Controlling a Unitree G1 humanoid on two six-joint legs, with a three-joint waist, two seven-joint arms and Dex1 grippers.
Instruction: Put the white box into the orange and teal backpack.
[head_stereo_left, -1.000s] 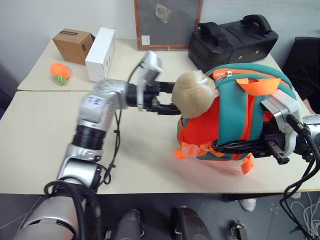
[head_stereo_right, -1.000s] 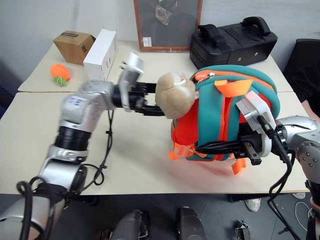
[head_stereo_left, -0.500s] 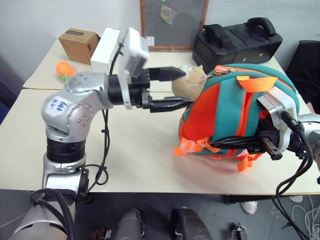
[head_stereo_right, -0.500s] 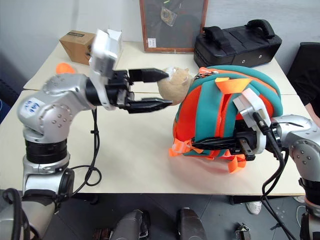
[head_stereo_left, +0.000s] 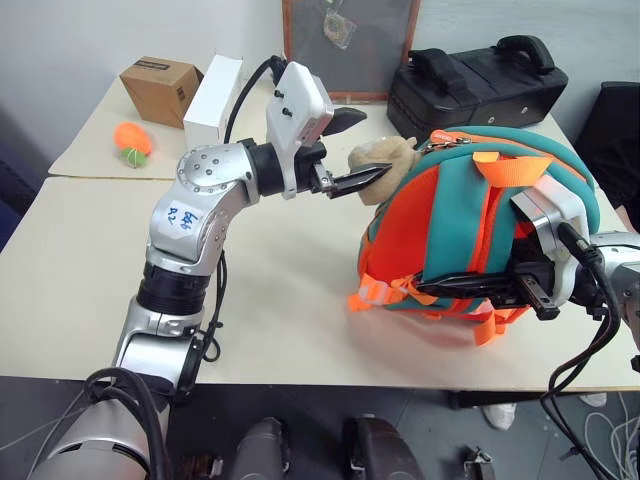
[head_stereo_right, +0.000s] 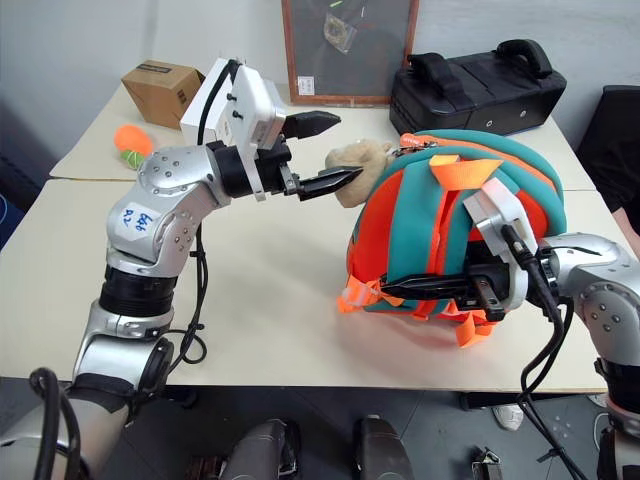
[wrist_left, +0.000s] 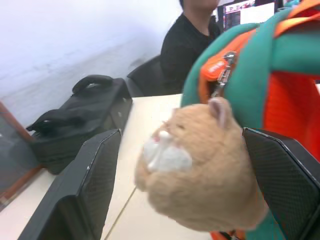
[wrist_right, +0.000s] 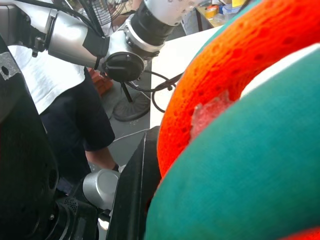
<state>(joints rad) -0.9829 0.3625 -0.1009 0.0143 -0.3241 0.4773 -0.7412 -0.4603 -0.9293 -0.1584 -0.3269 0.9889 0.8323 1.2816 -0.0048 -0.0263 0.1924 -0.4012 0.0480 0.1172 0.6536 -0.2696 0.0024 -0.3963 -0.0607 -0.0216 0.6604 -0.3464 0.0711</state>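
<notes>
Orange and teal backpack (head_stereo_left: 470, 230) unmoved, left gripper (head_stereo_left: 350, 150) risen, jaws wide.

Two pale tables (head_stereo_left: 290, 290) pushed edge to edge. On near one: orange and teal backpack (head_stereo_left: 470, 230). On far one: brown cardboard box (head_stereo_left: 160, 88), white carton (head_stereo_left: 213, 92), orange toy (head_stereo_left: 131, 140), black bag (head_stereo_left: 470, 85), framed board (head_stereo_left: 345, 45).

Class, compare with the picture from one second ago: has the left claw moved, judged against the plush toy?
Yes. The left claw, open, has risen from beside the plush toy on the backpack to straddle its top.
</notes>
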